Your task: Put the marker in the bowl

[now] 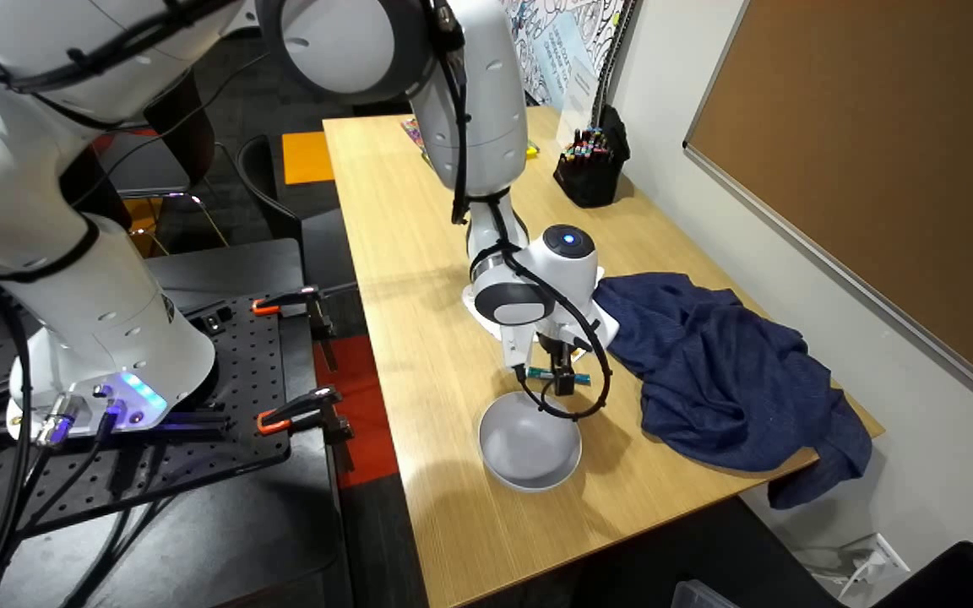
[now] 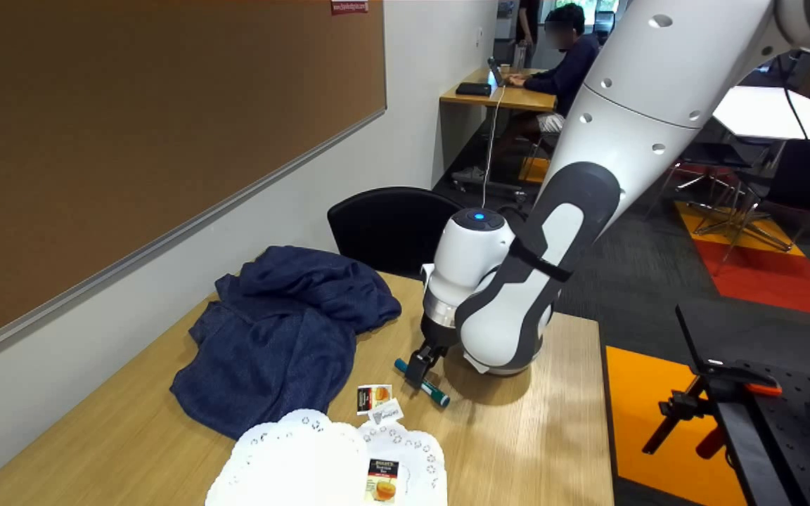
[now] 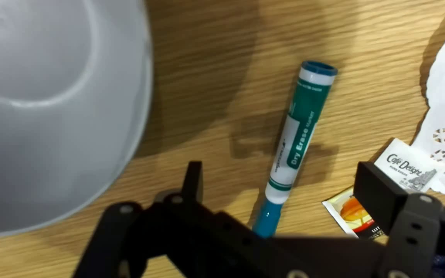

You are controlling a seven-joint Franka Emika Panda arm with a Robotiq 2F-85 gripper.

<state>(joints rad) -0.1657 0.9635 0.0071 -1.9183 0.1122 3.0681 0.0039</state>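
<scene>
The marker is a green and white dry-erase marker (image 3: 298, 135) with a blue-teal cap, lying on the table. It also shows in both exterior views (image 1: 581, 380) (image 2: 435, 394). My gripper (image 3: 282, 183) is open and empty, pointing down. Its fingers are on either side of the marker, near the capped end in the wrist view; they are a few centimetres above the table. The gripper also shows in an exterior view (image 2: 419, 369). The pale grey bowl (image 1: 529, 452) stands beside the marker and appears empty; it fills the left of the wrist view (image 3: 122, 116).
A crumpled dark blue cloth (image 1: 731, 380) lies on the table by the wall. White lacy doilies (image 2: 285, 464) and several small packets (image 2: 375, 398) lie near the marker. A black case of pens (image 1: 589, 177) stands farther along the table.
</scene>
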